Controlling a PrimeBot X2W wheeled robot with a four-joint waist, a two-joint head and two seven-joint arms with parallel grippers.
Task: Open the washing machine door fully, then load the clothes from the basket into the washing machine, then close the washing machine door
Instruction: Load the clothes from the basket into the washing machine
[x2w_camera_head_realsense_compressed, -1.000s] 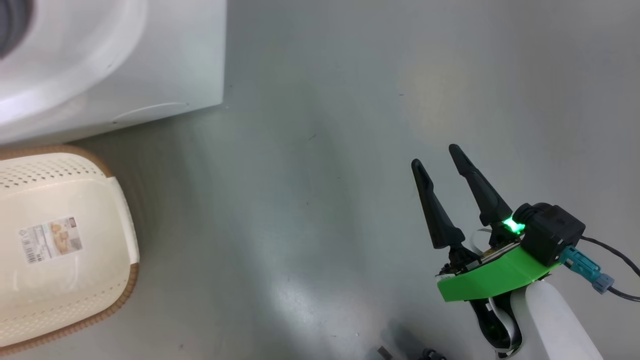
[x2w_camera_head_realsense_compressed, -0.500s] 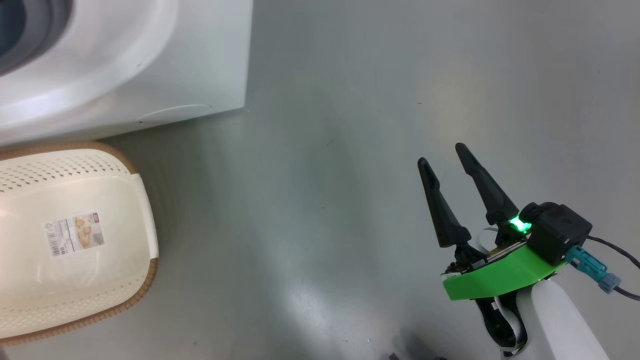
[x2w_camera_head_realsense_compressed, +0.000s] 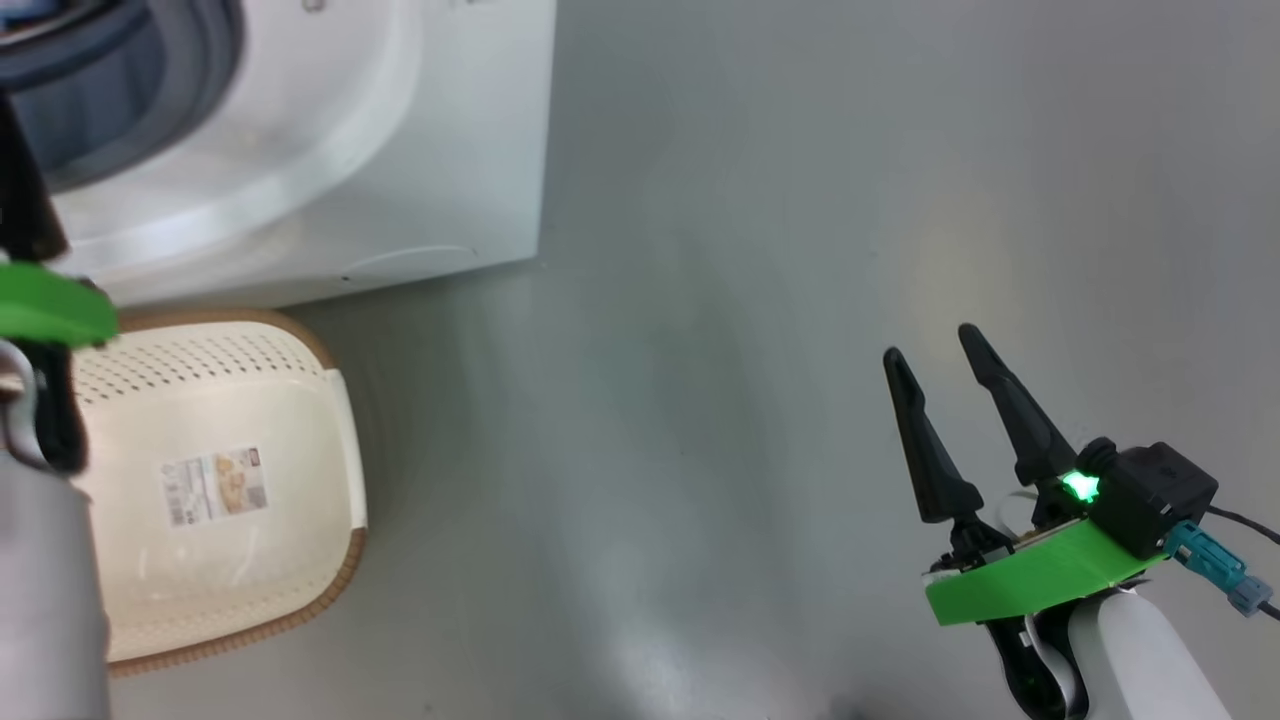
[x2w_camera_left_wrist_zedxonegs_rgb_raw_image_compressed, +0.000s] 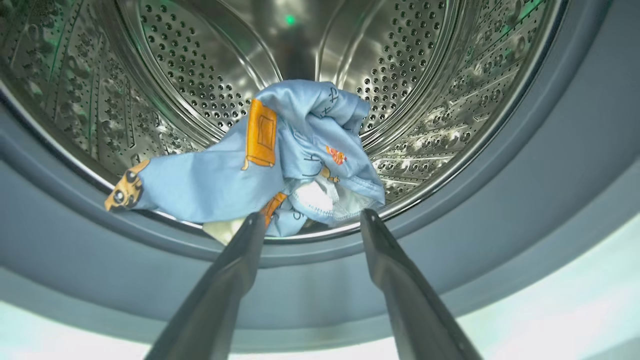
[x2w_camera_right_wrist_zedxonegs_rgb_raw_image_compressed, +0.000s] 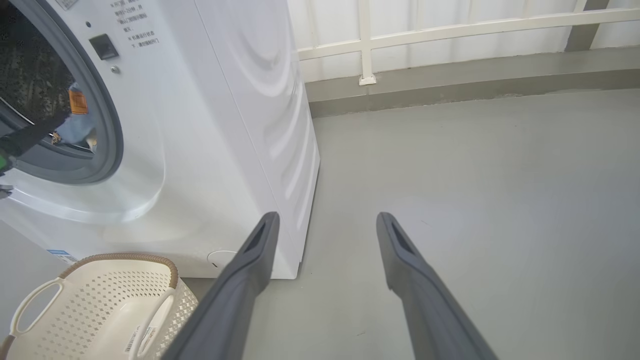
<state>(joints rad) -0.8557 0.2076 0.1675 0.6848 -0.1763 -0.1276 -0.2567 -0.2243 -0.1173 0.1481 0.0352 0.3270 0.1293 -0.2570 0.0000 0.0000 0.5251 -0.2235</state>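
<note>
left gripper (x2w_camera_left_wrist_zedxonegs_rgb_raw_image_compressed: 312, 216): fingers spread open, gripping nothing, pointed into the mouth of the washing machine (x2w_camera_head_realsense_compressed: 450, 150). the clothes (x2w_camera_left_wrist_zedxonegs_rgb_raw_image_compressed: 280, 160) lie bunched at the near edge of the steel drum (x2w_camera_left_wrist_zedxonegs_rgb_raw_image_compressed: 425, 100), one corner reaching onto the grey gasket (x2w_camera_left_wrist_zedxonegs_rgb_raw_image_compressed: 550, 175). the basket (x2w_camera_head_realsense_compressed: 200, 370) stands on the floor (x2w_camera_head_realsense_compressed: 750, 250), just in front of the machine. right gripper (x2w_camera_head_realsense_compressed: 930, 344): fingers open, gripping nothing, well to the right above the floor.

light blue, orange-printed clothes (x2w_camera_left_wrist_zedxonegs_rgb_raw_image_compressed: 280, 155)

Shiny perforated steel drum (x2w_camera_left_wrist_zedxonegs_rgb_raw_image_compressed: 425, 100), soft cloth clothes (x2w_camera_left_wrist_zedxonegs_rgb_raw_image_compressed: 300, 150), perforated plastic basket (x2w_camera_head_realsense_compressed: 220, 400).
</note>
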